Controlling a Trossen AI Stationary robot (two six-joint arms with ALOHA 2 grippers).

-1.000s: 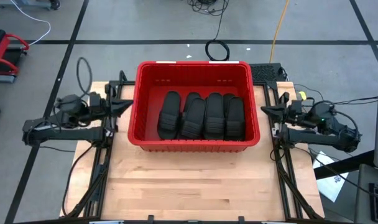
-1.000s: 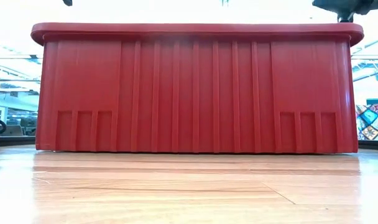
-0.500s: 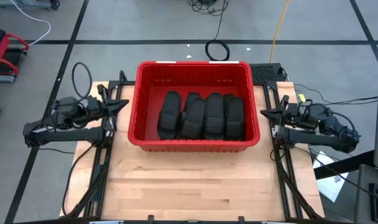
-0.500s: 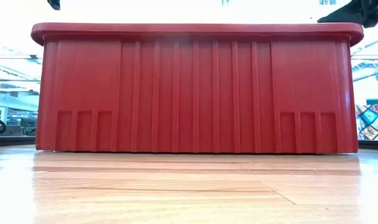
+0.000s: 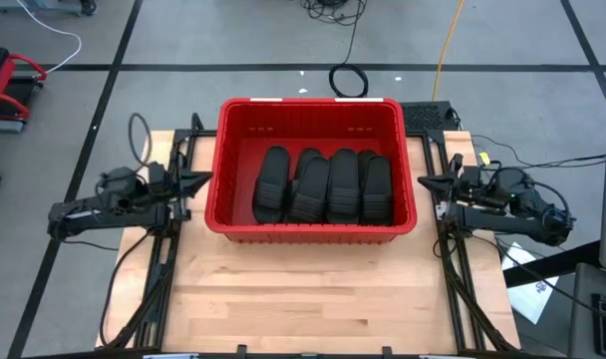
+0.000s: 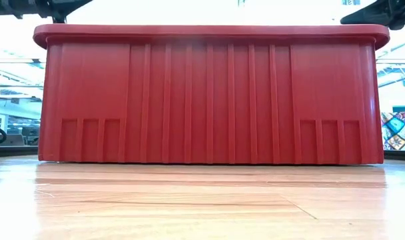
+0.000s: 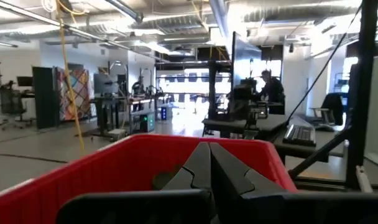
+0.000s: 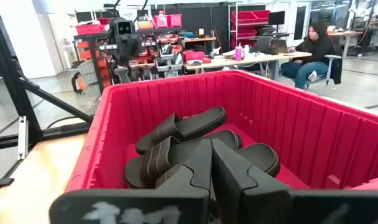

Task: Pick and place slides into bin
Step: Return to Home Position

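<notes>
Slides (image 5: 323, 186) sit in the bin (image 5: 310, 104), frame centre. Left end effector (image 5: 198, 180) and right end effector (image 5: 426, 181) are closed and empty (one either side of it). You should retract level, clear of the rim.

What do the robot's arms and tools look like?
The left arm and right arm are dark, slim and jointed, with thin black cables looping off them. The left tool and right tool each have two black wedge-shaped fingers tapering to a tip.
</notes>
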